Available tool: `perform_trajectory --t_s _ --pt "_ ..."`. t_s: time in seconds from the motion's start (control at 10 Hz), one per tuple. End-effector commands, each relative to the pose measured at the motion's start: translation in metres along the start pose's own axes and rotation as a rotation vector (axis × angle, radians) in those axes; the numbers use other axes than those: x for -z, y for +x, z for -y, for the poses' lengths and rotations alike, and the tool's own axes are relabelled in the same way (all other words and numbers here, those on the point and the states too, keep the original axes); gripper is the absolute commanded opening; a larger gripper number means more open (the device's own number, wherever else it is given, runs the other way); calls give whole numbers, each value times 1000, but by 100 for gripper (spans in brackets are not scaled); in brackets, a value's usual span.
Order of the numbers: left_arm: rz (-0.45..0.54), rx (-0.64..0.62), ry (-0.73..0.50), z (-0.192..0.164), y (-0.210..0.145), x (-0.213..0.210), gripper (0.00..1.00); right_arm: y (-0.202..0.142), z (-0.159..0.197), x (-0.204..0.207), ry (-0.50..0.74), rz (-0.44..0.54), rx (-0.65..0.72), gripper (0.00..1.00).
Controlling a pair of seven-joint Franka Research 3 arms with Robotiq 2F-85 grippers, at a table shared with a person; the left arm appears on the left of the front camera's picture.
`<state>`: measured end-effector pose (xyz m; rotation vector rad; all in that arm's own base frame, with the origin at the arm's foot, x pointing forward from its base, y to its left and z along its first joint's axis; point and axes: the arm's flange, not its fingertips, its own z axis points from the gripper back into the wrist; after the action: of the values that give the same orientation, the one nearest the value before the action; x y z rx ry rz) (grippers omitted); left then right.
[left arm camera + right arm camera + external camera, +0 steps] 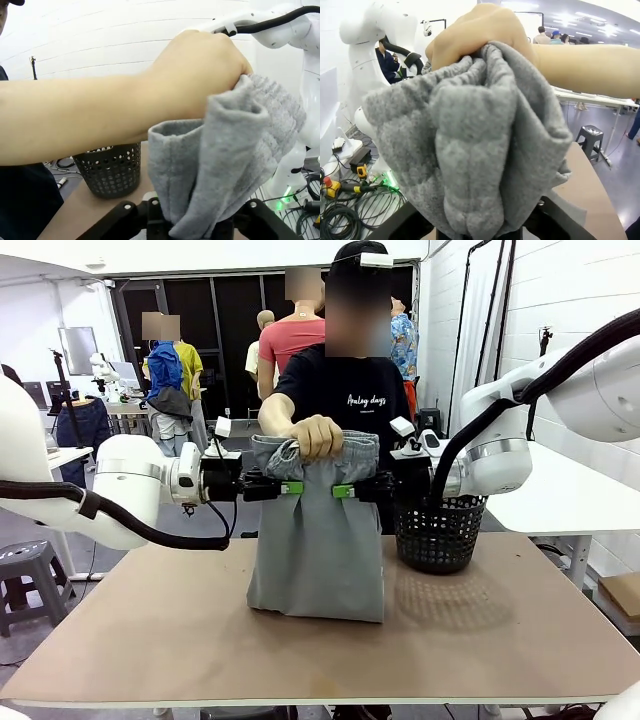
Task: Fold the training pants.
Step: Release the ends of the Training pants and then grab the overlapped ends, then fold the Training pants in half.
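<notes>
Both grippers, left gripper (283, 487) and right gripper (352, 490), are closing on the hanging training pants (318, 540) at the sides; person's hand (316, 436) bunches the waistband.

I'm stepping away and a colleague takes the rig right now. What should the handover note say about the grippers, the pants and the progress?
Left gripper: closing on the left edge of the training pants, just below the waistband.
Right gripper: closing on the right edge at the same height.
Person's hand: grips the bunched waistband from above, between the two grippers.
Pants: hang upright over the table, lower hem resting on it, beside the black basket.
Done: both grippers in place at the sides, still closing.
Left: no fold shows yet; the person has to let go, then the pants need laying down and folding.
</notes>
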<state>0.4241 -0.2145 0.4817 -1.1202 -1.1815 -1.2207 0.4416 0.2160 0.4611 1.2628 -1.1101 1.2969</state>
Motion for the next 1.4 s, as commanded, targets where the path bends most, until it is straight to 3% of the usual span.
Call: perform_trajectory --t_s 0.0,0.5,0.6,0.7,1.3 --pt "30 -15 -12 -3 2 3 0 6 7 -1 16 41 35 0" --pt "16 -24 -33 -6 -1 4 0 7 12 1 28 14 45 0" --pt "25 17 -45 -7 -2 3 0 9 18 3 -5 -29 26 0" --pt "8 -15 -17 -2 -5 3 0 -1 4 -2 10 7 25 0" --pt "8 -15 -17 -2 -5 3 0 -1 4 -2 10 7 25 0"
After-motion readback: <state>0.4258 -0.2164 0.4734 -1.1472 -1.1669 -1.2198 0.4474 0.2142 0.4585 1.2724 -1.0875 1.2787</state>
